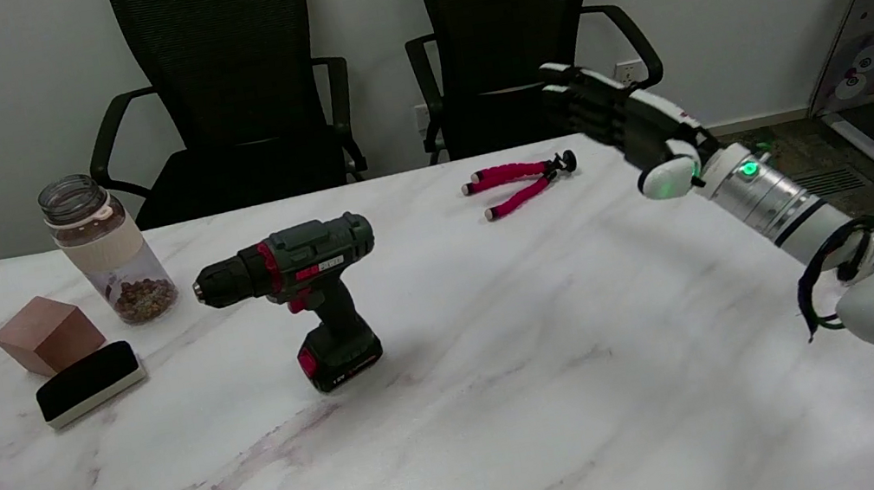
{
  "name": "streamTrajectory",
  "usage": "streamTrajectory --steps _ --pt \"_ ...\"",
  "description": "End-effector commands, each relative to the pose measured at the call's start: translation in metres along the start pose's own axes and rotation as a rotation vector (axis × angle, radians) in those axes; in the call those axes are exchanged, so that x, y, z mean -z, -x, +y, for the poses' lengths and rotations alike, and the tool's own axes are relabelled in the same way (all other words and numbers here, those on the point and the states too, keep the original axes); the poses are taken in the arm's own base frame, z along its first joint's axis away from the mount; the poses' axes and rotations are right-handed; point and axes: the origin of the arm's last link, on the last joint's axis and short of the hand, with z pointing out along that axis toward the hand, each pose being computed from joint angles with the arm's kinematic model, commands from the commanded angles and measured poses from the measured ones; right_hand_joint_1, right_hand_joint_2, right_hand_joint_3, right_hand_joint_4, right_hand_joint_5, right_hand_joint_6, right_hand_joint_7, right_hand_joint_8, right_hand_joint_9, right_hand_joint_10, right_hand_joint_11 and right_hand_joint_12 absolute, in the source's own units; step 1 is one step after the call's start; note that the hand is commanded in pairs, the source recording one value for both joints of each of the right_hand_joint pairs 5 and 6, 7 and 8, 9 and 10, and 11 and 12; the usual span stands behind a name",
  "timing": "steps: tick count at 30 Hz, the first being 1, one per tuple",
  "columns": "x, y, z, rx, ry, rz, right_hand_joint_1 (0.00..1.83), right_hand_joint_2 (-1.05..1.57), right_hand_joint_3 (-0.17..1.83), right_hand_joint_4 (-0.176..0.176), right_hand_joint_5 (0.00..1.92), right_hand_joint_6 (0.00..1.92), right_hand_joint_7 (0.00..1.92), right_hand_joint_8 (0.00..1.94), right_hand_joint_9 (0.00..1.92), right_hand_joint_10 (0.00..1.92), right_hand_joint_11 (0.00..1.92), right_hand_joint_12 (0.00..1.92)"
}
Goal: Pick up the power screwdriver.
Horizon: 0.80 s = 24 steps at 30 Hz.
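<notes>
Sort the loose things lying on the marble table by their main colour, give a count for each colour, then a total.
Dark green and black: 1, the power screwdriver
Pink: 1, the flexible mini tripod
Brown: 1, the wooden cube
Clear: 1, the jar with brown bits at the bottom
Black and white: 1, the whiteboard eraser
Total: 5

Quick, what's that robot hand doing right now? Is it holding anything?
Right hand: open, fingers stretched out in the air over the table's far right side, holding nothing; the power screwdriver stands untouched.
</notes>
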Motion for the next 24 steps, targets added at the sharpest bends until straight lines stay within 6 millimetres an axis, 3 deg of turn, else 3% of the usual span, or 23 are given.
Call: streamTrajectory --steps 1,15,24 --pt "-0.030 0.089 0.020 -0.242 -0.050 -0.349 0.93 -0.63 0.91 0.176 0.16 0.16 0.16 0.16 0.18 0.18 0.14 0.14" --pt "-0.075 0.118 0.050 -0.313 0.030 -0.260 0.94 -0.72 0.89 0.176 0.09 0.09 0.09 0.09 0.15 0.15 0.16 0.16" --pt "-0.102 0.154 0.050 -0.310 0.056 -0.318 0.94 -0.76 0.90 0.176 0.08 0.08 0.08 0.08 0.14 0.14 0.14 0.14"
